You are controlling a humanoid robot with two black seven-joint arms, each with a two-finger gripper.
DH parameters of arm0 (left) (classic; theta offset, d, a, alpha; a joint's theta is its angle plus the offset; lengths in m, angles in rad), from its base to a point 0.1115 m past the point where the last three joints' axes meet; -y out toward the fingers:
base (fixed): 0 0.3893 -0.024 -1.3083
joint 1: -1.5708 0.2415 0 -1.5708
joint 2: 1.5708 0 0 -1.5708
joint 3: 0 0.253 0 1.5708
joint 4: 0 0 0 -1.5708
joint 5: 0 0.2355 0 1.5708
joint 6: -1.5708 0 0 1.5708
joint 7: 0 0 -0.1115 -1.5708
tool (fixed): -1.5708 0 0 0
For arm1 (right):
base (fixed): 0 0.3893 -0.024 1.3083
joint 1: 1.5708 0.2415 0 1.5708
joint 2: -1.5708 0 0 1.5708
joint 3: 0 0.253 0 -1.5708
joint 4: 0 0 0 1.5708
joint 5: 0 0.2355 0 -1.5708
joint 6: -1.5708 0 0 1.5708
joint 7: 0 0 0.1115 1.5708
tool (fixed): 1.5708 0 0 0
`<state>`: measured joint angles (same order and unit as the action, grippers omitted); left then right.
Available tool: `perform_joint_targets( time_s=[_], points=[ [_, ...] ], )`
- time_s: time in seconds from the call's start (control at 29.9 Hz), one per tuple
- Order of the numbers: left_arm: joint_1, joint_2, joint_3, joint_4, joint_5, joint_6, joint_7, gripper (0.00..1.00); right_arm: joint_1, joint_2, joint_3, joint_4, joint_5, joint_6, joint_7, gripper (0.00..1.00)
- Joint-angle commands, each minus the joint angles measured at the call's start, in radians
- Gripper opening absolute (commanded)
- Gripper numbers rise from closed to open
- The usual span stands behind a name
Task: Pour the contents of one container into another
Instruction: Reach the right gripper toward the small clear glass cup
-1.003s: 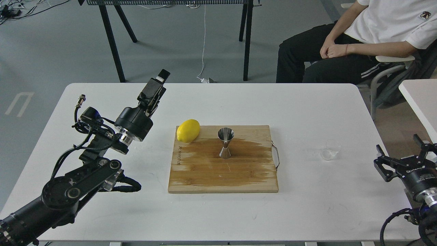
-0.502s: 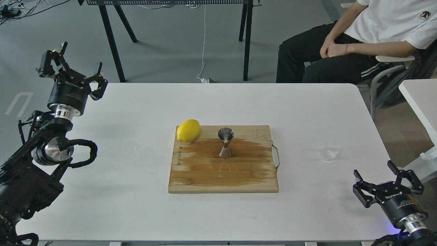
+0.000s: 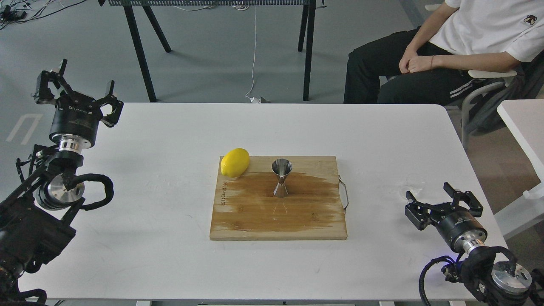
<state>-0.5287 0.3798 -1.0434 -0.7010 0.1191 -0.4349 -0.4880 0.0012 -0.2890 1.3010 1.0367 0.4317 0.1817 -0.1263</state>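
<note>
Right end effector (image 3: 444, 203) hovered low over the desk (image 3: 170, 212) near its right edge, fingers spread apart with nothing between them. Sat just short of the small clear cup (image 3: 411, 188), partly hidden behind the fingers, so contact could not be judged. Left end effector (image 3: 76, 91) held high at the far left corner of the desk, fingers likewise spread wide and empty, well apart from everything else.

Stood upright near the middle of the wooden cutting board (image 3: 278, 221): the steel jigger (image 3: 281, 177), on a darker wet-looking patch of the wood. Rested at the board's far left corner, overhanging its edge: a lemon (image 3: 234, 162). Seated beyond the desk's far right corner: a person (image 3: 459, 46) in a white shirt, hands together on the lap.
</note>
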Motion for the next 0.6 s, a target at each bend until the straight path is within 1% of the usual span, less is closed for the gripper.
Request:
perform_joint_targets(
  time_s=[0.0, 0.1, 0.2, 0.27, 0.33, 0.4, 0.57],
  points=[
    [0.000, 0.001, 0.002, 0.000, 0.001, 0.001, 0.000, 1.00, 0.037, 0.004, -0.008, -0.058, -0.002, -0.024, 0.002, 1.00],
    [-0.002, 0.001, 0.003, 0.000, 0.001, 0.001, 0.000, 1.00, 0.066, 0.028, -0.005, -0.125, -0.002, -0.025, 0.001, 0.99],
    [-0.004, 0.001, 0.003, 0.000, 0.001, 0.001, 0.000, 1.00, 0.092, 0.044, -0.005, -0.171, -0.002, -0.025, -0.001, 0.95],
    [-0.004, 0.001, 0.003, 0.000, 0.002, 0.001, 0.000, 1.00, 0.103, 0.048, -0.006, -0.187, -0.001, -0.025, -0.004, 0.90],
    [-0.004, 0.001, 0.005, 0.000, 0.002, 0.002, -0.001, 1.00, 0.112, 0.060, -0.008, -0.190, -0.001, -0.024, -0.012, 0.88],
    [-0.002, 0.004, 0.005, 0.000, 0.004, 0.001, -0.001, 1.00, 0.114, 0.073, -0.005, -0.190, -0.001, -0.019, -0.032, 0.87],
    [0.000, 0.011, 0.005, 0.000, 0.005, -0.001, -0.001, 1.00, 0.144, 0.100, -0.006, -0.227, -0.001, -0.019, -0.035, 0.83]
  ],
)
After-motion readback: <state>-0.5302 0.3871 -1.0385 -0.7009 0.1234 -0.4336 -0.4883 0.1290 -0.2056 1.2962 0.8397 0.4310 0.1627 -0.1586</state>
